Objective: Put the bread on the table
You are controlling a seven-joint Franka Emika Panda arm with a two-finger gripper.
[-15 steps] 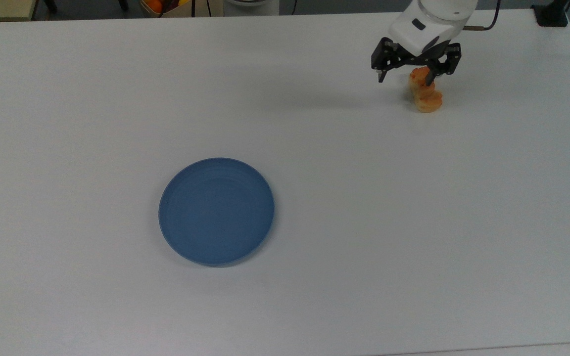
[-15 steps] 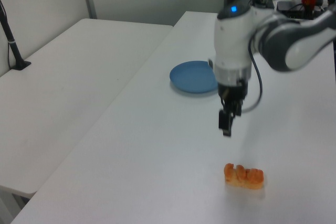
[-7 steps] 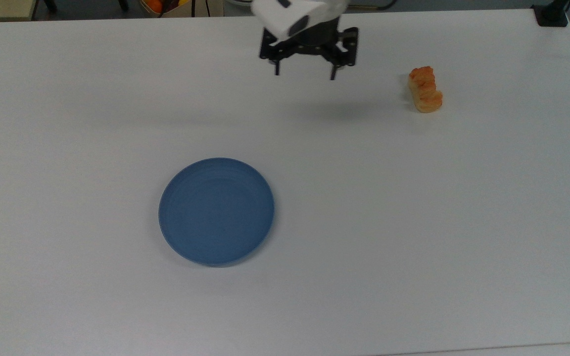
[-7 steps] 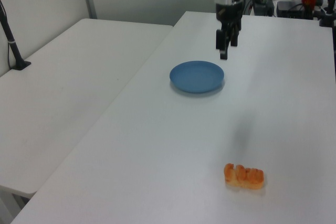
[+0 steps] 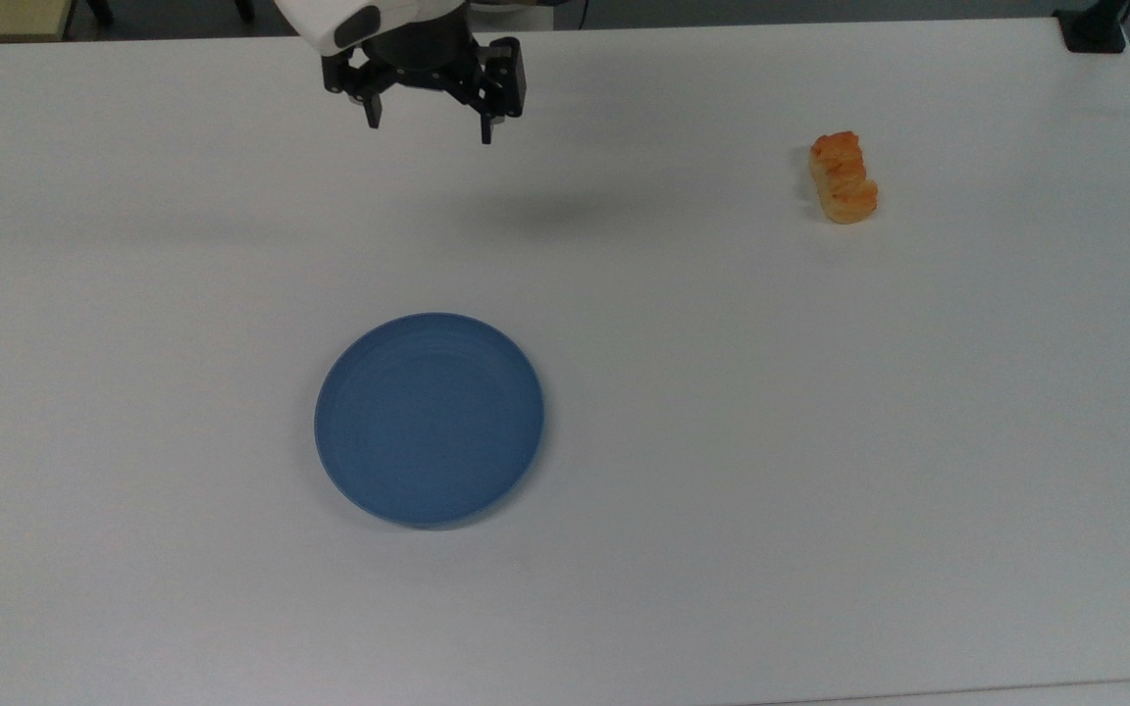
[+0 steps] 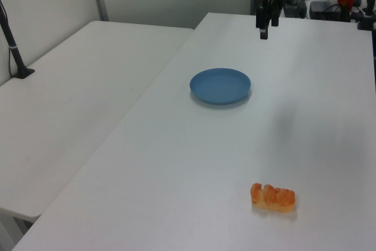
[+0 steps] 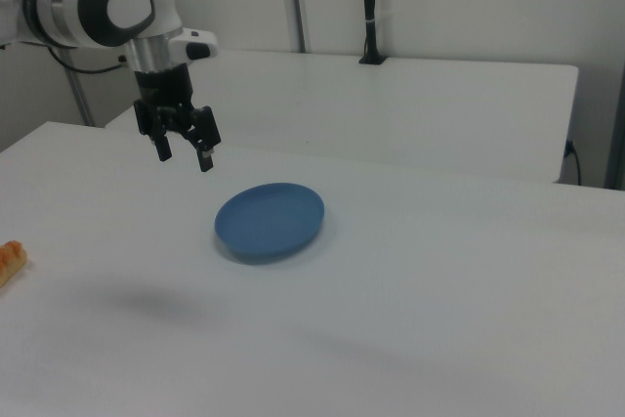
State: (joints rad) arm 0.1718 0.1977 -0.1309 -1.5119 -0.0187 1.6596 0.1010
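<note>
Landmark: blue plate (image 5: pixel 429 420), lying flat on the white surface (image 5: pixel 820 441), nothing on it.
Bread (image 5: pixel 843 177): resting on the surface, well apart from the blue plate, toward the top view's right and a little further back; in the left view (image 6: pixel 273 197) nearest to the camera, with the plate beyond it; at the right view's left edge (image 7: pixel 9 262).
Contact: bread touching the surface alone, free of the tool.
Tool (image 5: pixel 426 123): raised in the air beyond the blue plate, at the far edge of the surface in the top view; fingers spread apart, nothing between them; in the right view (image 7: pixel 183 151) above and to the right view's left of the plate.
Step in hand: judged as the last one, bread already down on the surface, tool off it and far away.
Next move: probably nothing more with the bread; only parking the arm high, with no sweep low over plate or bread.
</note>
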